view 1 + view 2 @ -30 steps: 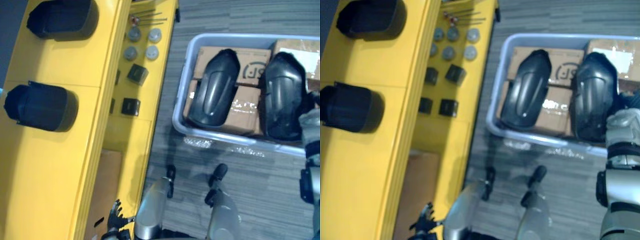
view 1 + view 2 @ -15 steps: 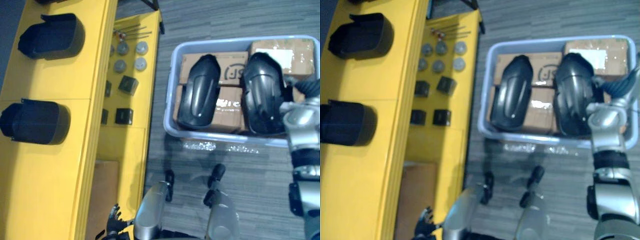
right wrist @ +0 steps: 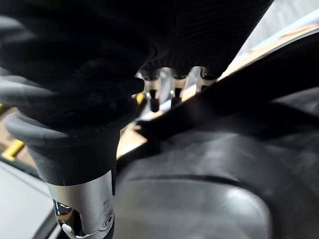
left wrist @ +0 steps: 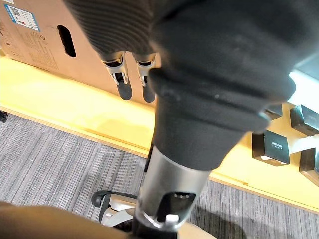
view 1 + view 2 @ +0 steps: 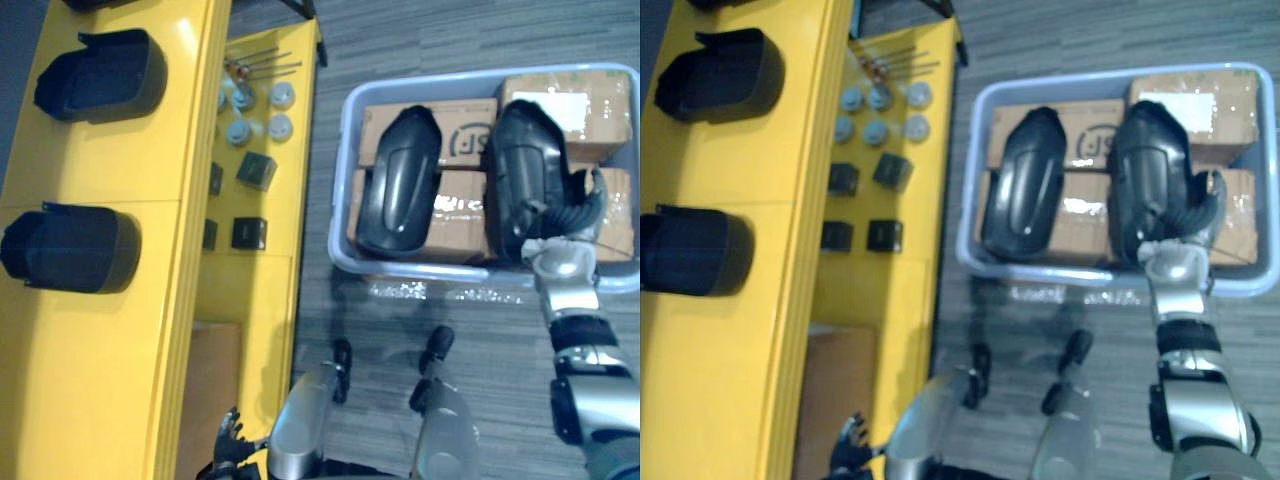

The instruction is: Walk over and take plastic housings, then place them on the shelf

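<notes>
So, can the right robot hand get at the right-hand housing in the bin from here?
Yes: the right robot hand is already gripping the edge of the right-hand housing, nothing lies on it, and the bin has no lid.

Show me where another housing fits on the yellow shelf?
Biggest bare patch: shelf top, on the robot's side of the near housing. A narrower gap lies between that and the far housing. The lower ledge is crowded with caps and cubes.
</notes>
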Tool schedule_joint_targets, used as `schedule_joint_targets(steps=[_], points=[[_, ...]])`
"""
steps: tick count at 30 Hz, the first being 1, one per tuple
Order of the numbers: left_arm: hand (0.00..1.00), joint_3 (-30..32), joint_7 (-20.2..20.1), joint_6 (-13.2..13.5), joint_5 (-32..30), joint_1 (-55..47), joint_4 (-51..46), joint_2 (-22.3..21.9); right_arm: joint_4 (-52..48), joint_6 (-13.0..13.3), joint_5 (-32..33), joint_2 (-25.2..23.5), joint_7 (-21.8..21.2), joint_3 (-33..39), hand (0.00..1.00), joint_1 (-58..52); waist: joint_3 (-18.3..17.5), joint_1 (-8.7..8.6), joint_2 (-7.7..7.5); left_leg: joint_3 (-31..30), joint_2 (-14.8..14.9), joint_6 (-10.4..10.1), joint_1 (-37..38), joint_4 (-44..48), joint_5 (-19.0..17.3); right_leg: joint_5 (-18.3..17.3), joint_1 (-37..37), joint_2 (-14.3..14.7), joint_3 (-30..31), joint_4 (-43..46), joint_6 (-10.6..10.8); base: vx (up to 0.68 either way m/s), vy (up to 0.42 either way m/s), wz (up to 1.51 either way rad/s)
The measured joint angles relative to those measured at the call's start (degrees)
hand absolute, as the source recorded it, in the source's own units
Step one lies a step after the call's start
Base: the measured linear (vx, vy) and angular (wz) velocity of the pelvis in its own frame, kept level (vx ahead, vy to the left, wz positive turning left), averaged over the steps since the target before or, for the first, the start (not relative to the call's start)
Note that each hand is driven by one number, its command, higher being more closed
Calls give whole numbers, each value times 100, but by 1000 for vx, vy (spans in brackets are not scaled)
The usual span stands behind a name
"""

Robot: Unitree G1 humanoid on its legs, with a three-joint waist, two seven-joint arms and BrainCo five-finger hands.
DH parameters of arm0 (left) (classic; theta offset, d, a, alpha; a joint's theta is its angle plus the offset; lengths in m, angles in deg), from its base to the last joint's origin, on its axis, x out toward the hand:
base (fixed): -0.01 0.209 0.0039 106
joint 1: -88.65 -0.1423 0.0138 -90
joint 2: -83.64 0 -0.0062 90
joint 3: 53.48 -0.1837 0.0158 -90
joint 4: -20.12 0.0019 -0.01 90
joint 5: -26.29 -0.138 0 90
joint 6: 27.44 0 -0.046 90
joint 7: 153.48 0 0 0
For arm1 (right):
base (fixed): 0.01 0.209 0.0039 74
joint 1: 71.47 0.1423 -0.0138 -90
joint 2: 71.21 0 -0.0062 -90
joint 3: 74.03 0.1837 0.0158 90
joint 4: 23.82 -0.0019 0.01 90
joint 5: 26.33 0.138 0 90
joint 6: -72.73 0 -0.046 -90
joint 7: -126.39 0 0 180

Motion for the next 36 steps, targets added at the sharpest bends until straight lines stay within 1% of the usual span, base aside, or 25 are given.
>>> schedule_joint_targets(steps=[1, 5, 8, 9, 11, 14, 17, 19, 21, 23, 25, 29, 30, 31, 32, 34, 36], points=[[0, 4, 0, 0, 0, -1, 1, -8, 38, 85, -19, 1, 78, 6, 0, 0, 0, 0, 0, -2, -8, 5, 0, -6, 3, 1, 0, -7, -3, 1, 2, -10, 36, 3], [0, 9, 0, 0, 0, 1, 2, -15, -17, 620, -417, 23, 538, 6, 0, 39, 0, 1, 0, -8, -29, 8, 0, -9, 5, 7, 2, -21, -7, 1, 8, -8, 28, 1], [0, 10, 0, 0, -5, 2, 2, -14, -167, 826, -615, 56, 842, 13, 0, 60, 0, -4, 0, -8, -34, 8, 0, -8, 5, 9, 3, -20, -7, 0, 11, 0, 0, 0], [0, 10, 0, 0, -7, 1, 2, -14, -220, 849, -622, 61, 904, 13, 0, 60, 0, -7, 0, -8, -35, 8, 0, -8, 5, 9, 3, -20, -6, 0, 12, 0, 0, 0], [0, 11, 0, 0, -9, 1, 2, -13, -332, 1007, -622, 82, 1080, 65, 0, 59, 0, -8, 0, -9, -37, 8, 0, -3, 4, 12, 6, -19, -6, 0, 14, 0, 0, 0], [0, 12, 0, -4, -10, 0, 3, -11, -464, 1108, -621, 121, 1168, 108, 0, 58, 0, -19, 0, -6, -44, 12, 0, 23, 2, 17, 13, -18, 1, 2, 21, -22, 21, 0], [0, 15, 0, -11, -9, 2, 3, -10, -464, 1112, -609, 139, 1137, 106, 0, 56, 0, -19, 0, -5, -60, 27, -1, 52, -10, 20, 25, -16, 6, 2, 25, -26, 21, 0], [0, 19, 0, -32, -8, 5, 2, -10, -464, 1078, -581, 139, 1005, 105, 0, 46, 0, -21, 0, -4, -64, 35, -1, 64, -15, 21, 34, -19, 8, -4, 27, -40, 30, 0], [0, 19, 0, -36, -8, 7, 2, -10, -457, 984, -384, 138, 821, 104, 0, 42, 0, -21, 0, -3, -65, 38, -1, 71, -17, 24, 42, -24, 9, -13, 24, -16, 13, 0], [0, 19, 0, -39, -8, 8, 2, -10, -405, 780, -53, 137, 571, 103, 0, 42, -1, -19, 1, 1, -70, 39, -2, 72, -18, 28, 43, -28, 8, -19, 18, 0, 0, 0], [0, 18, 0, -40, -8, 9, 2, -11, -197, 740, 150, 137, 412, 107, 0, 50, -1, -14, 2, 1, -69, 39, -3, 69, -19, 28, 41, -28, 7, -19, 17, 0, 0, 0], [0, 18, 2, -45, -8, 14, 26, -42, 188, 521, 364, 137, 62, 160, 0, 119, -25, -5, 36, 5, -68, 39, -10, 59, -19, 29, 21, -28, 8, -15, 16, 0, 0, 0], [0, 19, 2, -45, -8, 14, 28, -44, 239, 493, 400, 138, 26, 169, 0, 154, -26, -5, 38, 5, -66, 39, -11, 59, -19, 29, 18, -27, 7, -13, 16, 0, 0, 0], [0, 18, 2, -45, -9, 15, 30, -45, 304, 396, 411, 138, 17, 194, 0, 225, -27, -3, 40, 5, -63, 39, -13, 59, -19, 29, 13, -27, 7, -10, 16, 0, 0, 0], [0, 17, 3, -45, -9, 17, 32, -48, 312, 353, 411, 141, 4, 240, 0, 280, -30, 1, 43, 5, -62, 39, -15, 59, -19, 28, 7, -27, 7, -6, 16, 0, 0, 0], [0, 14, 3, -45, -9, 25, 45, -50, 368, 318, 410, 163, -17, 240, 0, 367, -34, 1, 50, 5, -62, 39, -15, 60, -19, 27, 7, -28, 6, -3, 17, 0, 0, 0], [0, -35, 5, -46, -9, 74, 125, -66, 516, 285, 411, 260, -84, 240, 0, 495, -77, 23, 111, 3, -70, 39, -17, 61, -19, 26, 7, -40, 0, 3, 18, 0, 0, 0]])
